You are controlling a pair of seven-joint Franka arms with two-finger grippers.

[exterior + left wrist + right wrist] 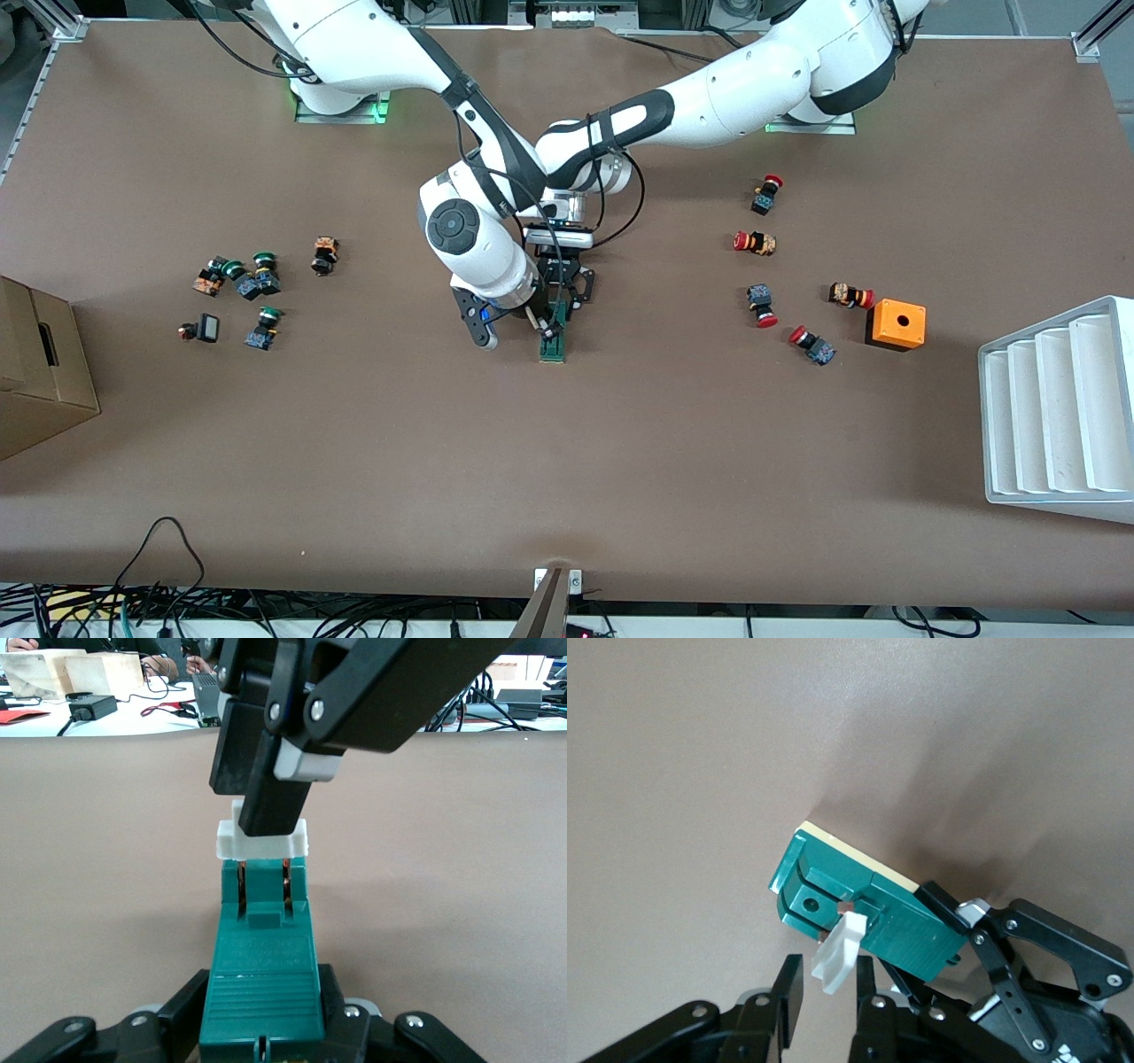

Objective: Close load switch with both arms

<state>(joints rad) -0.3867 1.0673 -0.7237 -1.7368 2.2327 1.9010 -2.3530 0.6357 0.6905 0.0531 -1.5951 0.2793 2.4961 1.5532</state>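
Near the middle of the tabletop (567, 496) lies the load switch (554, 338), a narrow dark-green block with its long axis running toward the front camera; its white slider (262, 840) sits raised at one end, above two copper-coloured contacts visible in the left wrist view; the left gripper (567, 297) is down at the switch end farther from the front camera, its fingers (350, 1028) clenched on the two sides of the green body; the right gripper (542, 330) is over the switch beside it, its fingers (788, 1001) closing on the white slider between them, one finger to each side; in the left wrist view the right gripper (266, 806) is seen from ahead, its black fingertip overlapping the slider; in the right wrist view the switch (859, 904) shows tilted, with a pale strip along its underside edge, and the left gripper (966, 935) holds its other end.

Toward the right arm's end of the tabletop lies a cluster of green-capped buttons (257, 283); toward the left arm's end lie red-capped buttons (760, 306) and, just beside one of them, an orange box (897, 325) with a hole in its top; a cardboard box (35, 372) and a white rack (1059, 412) stand at the two ends of the tabletop.
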